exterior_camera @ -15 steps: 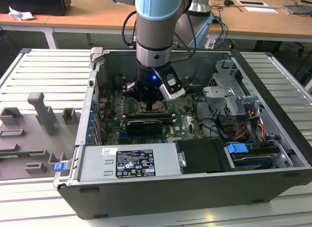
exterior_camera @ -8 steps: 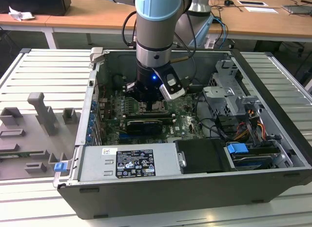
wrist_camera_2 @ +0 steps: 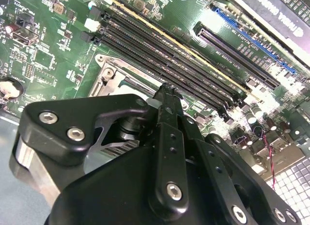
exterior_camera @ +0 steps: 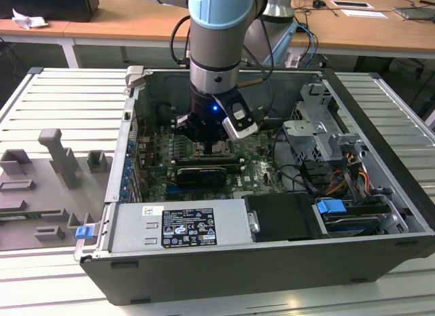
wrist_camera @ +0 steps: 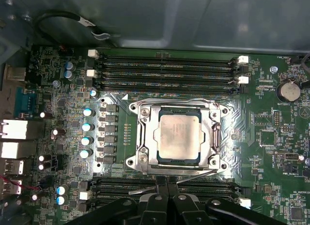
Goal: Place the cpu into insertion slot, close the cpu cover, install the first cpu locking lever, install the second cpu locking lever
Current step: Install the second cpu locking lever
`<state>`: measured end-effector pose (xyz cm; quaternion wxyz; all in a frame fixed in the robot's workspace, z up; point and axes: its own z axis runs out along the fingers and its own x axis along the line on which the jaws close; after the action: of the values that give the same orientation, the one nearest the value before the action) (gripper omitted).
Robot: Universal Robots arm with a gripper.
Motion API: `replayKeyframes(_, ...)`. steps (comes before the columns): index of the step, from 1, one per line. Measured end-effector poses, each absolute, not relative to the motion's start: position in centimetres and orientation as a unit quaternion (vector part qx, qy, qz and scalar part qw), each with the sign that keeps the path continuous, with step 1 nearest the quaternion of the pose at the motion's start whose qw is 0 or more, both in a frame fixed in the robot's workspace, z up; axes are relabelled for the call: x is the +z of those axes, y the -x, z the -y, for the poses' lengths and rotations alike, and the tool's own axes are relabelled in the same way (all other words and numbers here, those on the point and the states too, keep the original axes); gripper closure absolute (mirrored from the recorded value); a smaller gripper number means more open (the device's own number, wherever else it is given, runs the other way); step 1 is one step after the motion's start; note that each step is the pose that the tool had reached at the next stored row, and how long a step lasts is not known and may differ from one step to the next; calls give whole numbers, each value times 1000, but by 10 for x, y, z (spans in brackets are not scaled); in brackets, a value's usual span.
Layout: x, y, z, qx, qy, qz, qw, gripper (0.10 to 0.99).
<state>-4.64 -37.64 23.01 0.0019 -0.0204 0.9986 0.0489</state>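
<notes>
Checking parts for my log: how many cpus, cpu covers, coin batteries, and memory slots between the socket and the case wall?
cpu: 1
cpu cover: 1
coin battery: 1
memory slots: 4
Total: 7

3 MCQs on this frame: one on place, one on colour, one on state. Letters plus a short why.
1. Where is the gripper?
A. above the motherboard beside the insertion slot
B. over the drive cage
C. outside the case

2. What colour is the cpu face?
A. black
B. pale silvery-tan
C. blue

3. Where does the cpu lie?
A. in the gripper
B. on the table
C. in the insertion slot under the cpu cover

Key: 1 A, the first wrist view shows its tips at the socket's edge; 2 B, its metallic face shows through the cover window; 3 C, the silver frame lies flat around the chip.
</notes>
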Motion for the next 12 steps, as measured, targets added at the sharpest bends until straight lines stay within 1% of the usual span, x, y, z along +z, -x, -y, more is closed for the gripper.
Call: replayKeyframes(12,230,46,376,49,20,-999,2,980)
